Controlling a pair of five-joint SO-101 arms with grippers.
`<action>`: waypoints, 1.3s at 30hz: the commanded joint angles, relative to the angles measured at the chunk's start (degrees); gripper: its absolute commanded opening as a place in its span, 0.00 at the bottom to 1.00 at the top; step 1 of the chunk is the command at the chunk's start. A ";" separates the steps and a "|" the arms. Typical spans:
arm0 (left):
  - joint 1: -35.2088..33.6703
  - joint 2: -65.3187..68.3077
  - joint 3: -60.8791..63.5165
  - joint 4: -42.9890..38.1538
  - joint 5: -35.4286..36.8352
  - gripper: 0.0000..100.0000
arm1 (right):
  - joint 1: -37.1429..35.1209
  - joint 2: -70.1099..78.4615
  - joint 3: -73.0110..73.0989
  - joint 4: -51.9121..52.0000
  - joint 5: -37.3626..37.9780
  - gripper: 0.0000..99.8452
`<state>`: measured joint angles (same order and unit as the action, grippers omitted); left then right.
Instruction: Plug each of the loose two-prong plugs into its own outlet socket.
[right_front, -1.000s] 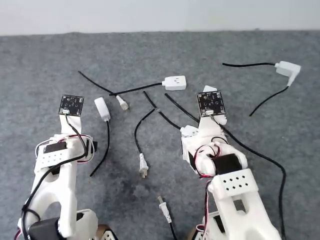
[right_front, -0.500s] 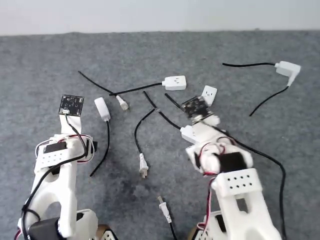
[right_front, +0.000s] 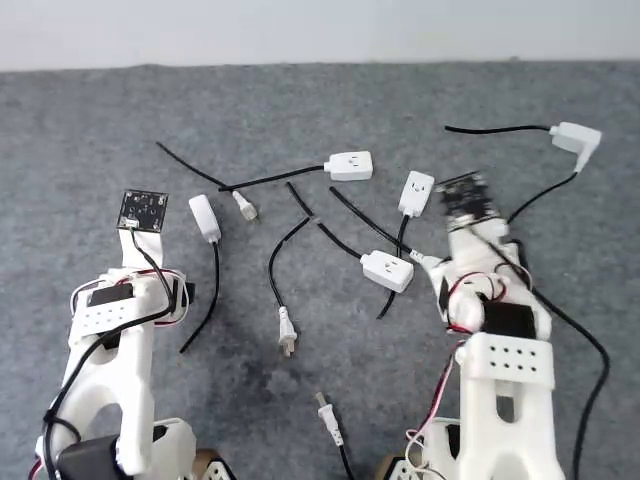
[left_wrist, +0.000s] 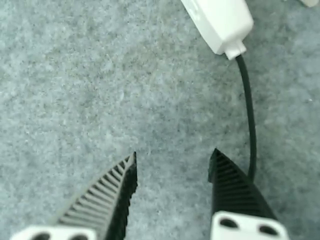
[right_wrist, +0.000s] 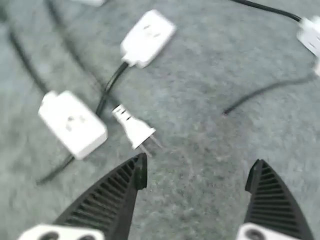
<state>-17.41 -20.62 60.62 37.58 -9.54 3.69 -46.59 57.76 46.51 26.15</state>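
On grey carpet (right_front: 300, 100), left gripper (left_wrist: 174, 156) half open, empty, hovering short of a white socket (left_wrist: 220, 22) on black cord (left_wrist: 248, 115). Right gripper (right_wrist: 200, 160) open, empty, tips apart from a two-prong plug (right_wrist: 134, 129) lying just beside a square socket (right_wrist: 72, 124). Far socket (right_wrist: 312, 35) cut off at edge.

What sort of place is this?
Likely a robotics test bench: a left arm and right arm over grey matting strewn with outlet sockets and loose plugs.

bright, even light; shadows soft and faint.
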 joint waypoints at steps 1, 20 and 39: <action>0.09 -2.02 -0.48 -1.32 0.18 0.24 | -2.95 4.00 -1.32 0.66 13.45 0.30; 0.09 -1.93 -0.48 -1.32 0.18 0.24 | -3.12 34.95 -13.45 -1.98 19.87 0.30; 0.09 -1.85 -0.57 -1.32 0.09 0.24 | -13.41 39.87 -16.88 -1.98 20.04 0.30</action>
<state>-17.41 -20.62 60.62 37.58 -9.54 -9.32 -6.42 44.13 45.19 45.32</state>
